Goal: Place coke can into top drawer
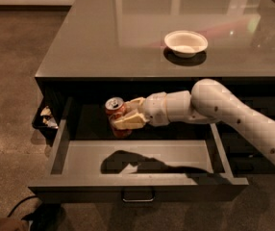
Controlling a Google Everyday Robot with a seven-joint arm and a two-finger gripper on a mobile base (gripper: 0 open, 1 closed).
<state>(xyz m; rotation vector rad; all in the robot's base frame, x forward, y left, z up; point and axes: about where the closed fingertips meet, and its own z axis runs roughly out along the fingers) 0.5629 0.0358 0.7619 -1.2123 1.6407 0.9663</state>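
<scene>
while clamped in the gripper (124, 117), the coke can (116, 115) hangs above the top drawer (137, 160).

Tool (121, 118) clasping coke can (114, 108) above open top drawer (80, 154), bowl (186, 42) on countertop (104, 42) behind

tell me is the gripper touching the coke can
Touching. The camera view shows the gripper clamped around the coke can, above the open top drawer.
</scene>
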